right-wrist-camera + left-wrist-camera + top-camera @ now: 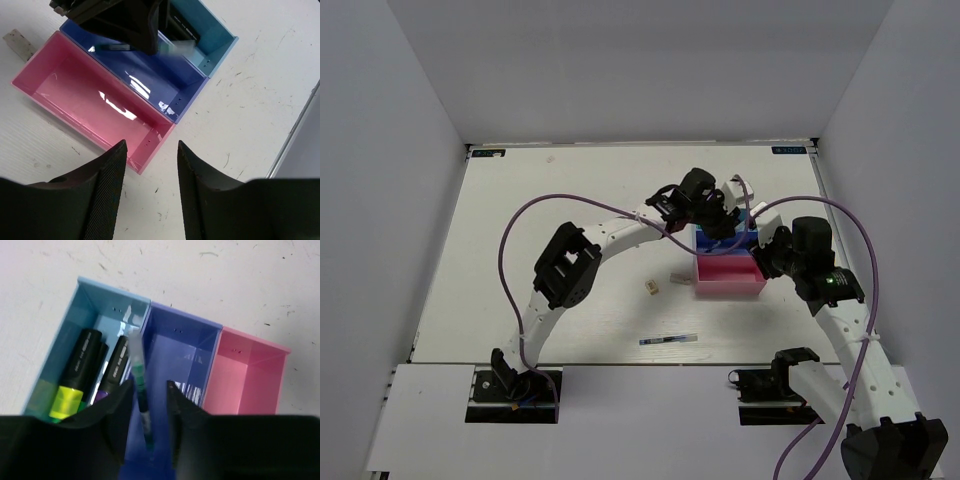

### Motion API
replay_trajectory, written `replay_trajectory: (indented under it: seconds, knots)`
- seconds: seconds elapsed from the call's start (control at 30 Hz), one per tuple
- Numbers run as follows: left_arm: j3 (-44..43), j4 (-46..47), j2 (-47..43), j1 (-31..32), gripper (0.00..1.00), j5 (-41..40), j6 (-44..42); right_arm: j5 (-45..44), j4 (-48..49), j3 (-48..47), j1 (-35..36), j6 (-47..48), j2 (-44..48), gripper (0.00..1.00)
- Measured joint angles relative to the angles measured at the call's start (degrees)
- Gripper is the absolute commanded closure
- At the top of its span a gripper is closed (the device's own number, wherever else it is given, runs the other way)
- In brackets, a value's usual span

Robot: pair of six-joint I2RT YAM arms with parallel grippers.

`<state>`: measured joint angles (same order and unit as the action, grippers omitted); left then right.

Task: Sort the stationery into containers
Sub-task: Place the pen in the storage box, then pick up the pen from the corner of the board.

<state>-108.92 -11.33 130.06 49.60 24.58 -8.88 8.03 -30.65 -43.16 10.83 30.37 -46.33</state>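
The containers are three joined bins: light blue (87,305), darker blue (185,347) and pink (245,375). Black-bodied highlighters lie in the light blue bin, a yellow-tipped one (75,372) and a purple-tipped one (114,367). My left gripper (150,385) hangs over the darker blue bin, open. A thin greenish pen (137,357) slants down between its fingers, beside the left one, with a gap to the right one. My right gripper (151,145) stands open and empty over the table by the pink bin's corner (145,160). A blue pen (668,339) lies near the front edge.
Two small pale erasers (649,287) (677,278) lie on the table left of the pink bin (730,278). One eraser (17,42) shows in the right wrist view. White walls close in the table on three sides. Purple cables loop over both arms.
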Motion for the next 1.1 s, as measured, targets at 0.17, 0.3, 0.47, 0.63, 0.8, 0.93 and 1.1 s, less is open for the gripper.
replay_trajectory:
  seconds: [0.17,0.3,0.47,0.63,0.8,0.93,1.1]
  knots:
    - [1.9,0.0,-0.2,-0.1,0.50,-1.5,0.4,-0.2,0.0,0.4,0.1,0.2,0.2,0.50]
    - [3.3,0.4,-0.8,-0.2,0.80,-2.4,0.7,-0.2,-0.1,0.9,0.1,0.3,0.2,0.58]
    - [5.7,1.1,-3.8,-0.3,0.93,-4.2,1.4,0.1,0.0,0.9,0.1,1.0,0.5,0.90]
    - [14.3,1.5,-16.9,-1.2,0.70,-11.5,5.0,6.6,-0.7,0.9,0.1,3.2,0.4,0.70]
    - [25.9,-6.2,-39.8,-7.6,0.23,-19.3,17.6,27.3,-9.1,1.1,0.2,16.9,-3.5,0.28]
    - [44.7,-10.4,-61.3,-18.4,0.23,-21.5,22.6,43.3,-17.0,1.8,1.7,31.0,-9.4,0.31]
    - [67.5,-19.3,-77.8,-22.2,0.56,-21.1,23.6,49.8,-22.1,-0.4,7.9,38.9,-17.9,0.35]
